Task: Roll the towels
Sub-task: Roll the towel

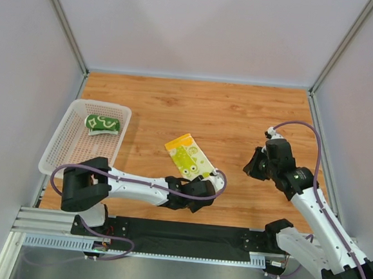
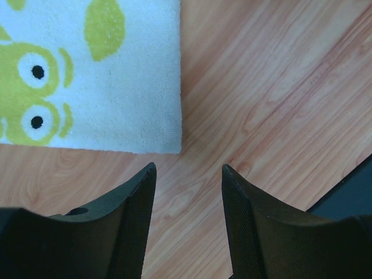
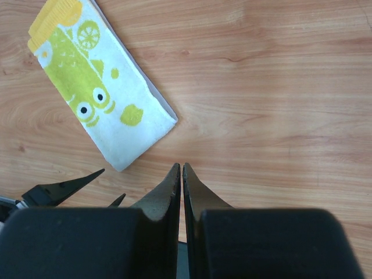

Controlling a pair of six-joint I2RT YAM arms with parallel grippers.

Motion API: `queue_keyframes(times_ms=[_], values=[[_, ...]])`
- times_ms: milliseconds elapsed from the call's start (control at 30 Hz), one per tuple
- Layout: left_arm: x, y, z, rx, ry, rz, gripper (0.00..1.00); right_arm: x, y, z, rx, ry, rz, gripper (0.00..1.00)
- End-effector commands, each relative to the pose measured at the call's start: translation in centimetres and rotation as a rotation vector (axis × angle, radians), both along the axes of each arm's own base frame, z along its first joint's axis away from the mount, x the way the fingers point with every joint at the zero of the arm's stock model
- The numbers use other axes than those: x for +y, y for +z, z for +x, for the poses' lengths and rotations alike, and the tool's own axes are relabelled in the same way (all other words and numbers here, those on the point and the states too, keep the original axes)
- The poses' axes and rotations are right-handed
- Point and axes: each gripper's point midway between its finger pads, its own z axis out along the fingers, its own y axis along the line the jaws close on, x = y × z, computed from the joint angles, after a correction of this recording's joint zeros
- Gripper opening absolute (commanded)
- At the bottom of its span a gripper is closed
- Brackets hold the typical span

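A flat white towel (image 1: pixel 189 156) with a yellow-green frog print lies unrolled near the table's middle; it also shows in the left wrist view (image 2: pixel 93 75) and the right wrist view (image 3: pixel 99 96). A rolled green towel (image 1: pixel 102 123) lies in the white basket (image 1: pixel 63 149). My left gripper (image 1: pixel 203 191) is open and empty just beyond the flat towel's near corner, its fingertips (image 2: pixel 148 174) above bare wood. My right gripper (image 1: pixel 254 167) is shut and empty, hovering to the right of the towel, its fingertips (image 3: pixel 176 170) pressed together.
The white basket stands at the left side of the wooden table (image 1: pixel 240 118). Grey walls enclose the table on three sides. A black mat (image 1: pixel 185 236) and the arm bases run along the near edge.
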Motion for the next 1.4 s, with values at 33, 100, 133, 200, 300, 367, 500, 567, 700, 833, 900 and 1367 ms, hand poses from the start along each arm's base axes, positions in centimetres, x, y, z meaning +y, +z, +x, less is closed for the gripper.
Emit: queue_keyframes(times_ms=[33,100,133,200,300,367,500,567,700,833,900,1367], values=[[-1.9,0.5,0.5,-0.022,-0.012,-0.020,0.56,-0.1,0.7,0.1,-0.010,0.008,-0.006,0.05],[-1.8,0.1,0.7,-0.030,-0.003,-0.009,0.56,0.1,0.7,0.1,-0.010,0.014,0.000,0.05],[-1.7,0.0,0.8,-0.032,0.002,-0.008,0.56,0.1,0.8,0.1,-0.012,0.015,0.002,0.05],[-1.8,0.2,0.9,-0.037,-0.001,-0.012,0.56,0.2,0.9,0.0,-0.012,0.022,0.006,0.04],[-1.9,0.8,1.0,-0.047,-0.006,-0.010,0.56,0.2,1.0,0.0,-0.014,0.023,0.005,0.04],[-2.0,1.3,1.0,-0.048,-0.013,-0.003,0.56,0.2,0.9,0.1,-0.015,0.025,0.004,0.04],[-2.4,3.6,0.9,-0.070,-0.034,-0.034,0.56,0.5,0.8,0.2,-0.011,0.029,0.015,0.04],[-2.5,4.0,1.1,-0.084,-0.039,-0.038,0.57,0.7,0.7,0.2,-0.004,0.035,0.022,0.04],[-2.4,2.8,1.4,-0.084,-0.042,0.005,0.59,1.1,0.7,0.3,-0.001,0.043,0.042,0.04],[-2.5,1.4,1.3,-0.039,-0.044,0.003,0.60,1.0,0.6,0.1,0.003,0.044,0.035,0.04],[-2.0,0.7,1.6,-0.022,-0.030,0.003,0.61,0.9,0.5,0.1,0.006,0.044,0.027,0.04],[0.0,-3.8,2.5,0.107,0.002,-0.008,0.59,0.8,0.3,0.0,0.015,0.043,0.026,0.04]])
